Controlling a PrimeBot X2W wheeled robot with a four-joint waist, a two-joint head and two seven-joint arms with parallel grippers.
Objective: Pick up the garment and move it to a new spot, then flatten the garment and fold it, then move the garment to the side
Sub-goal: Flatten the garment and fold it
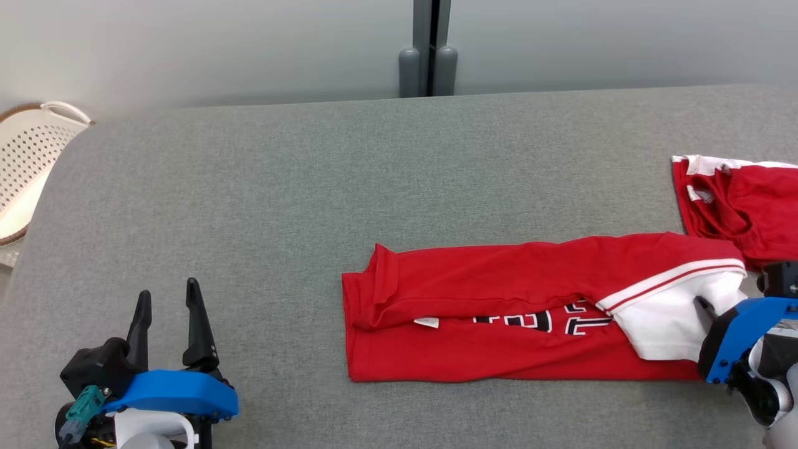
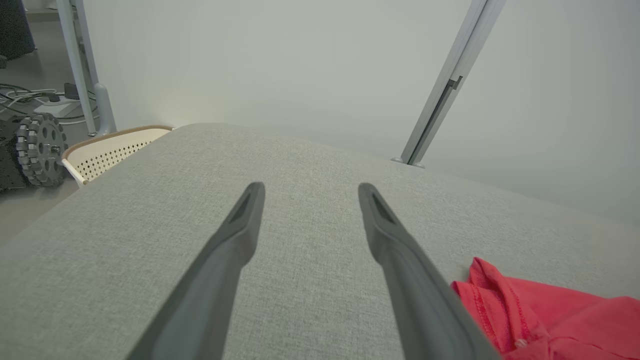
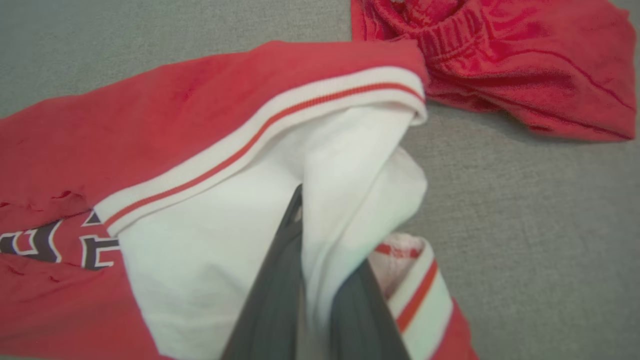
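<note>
At the right end of the table (image 1: 249, 187), pinches the white sleeve (image 1: 667, 318) of the half-folded red shirt (image 1: 499, 268) in the right gripper (image 1: 704, 307), holds the left gripper (image 1: 168, 288) wide over bare tabletop, seems mid-fold, needs the sleeve drawn leftward next, shows nothing in what is seen of the basket (image 1: 31, 156).

Robotics lab: floor cables (image 2: 31, 98), omni wheel (image 2: 40, 149)
</note>
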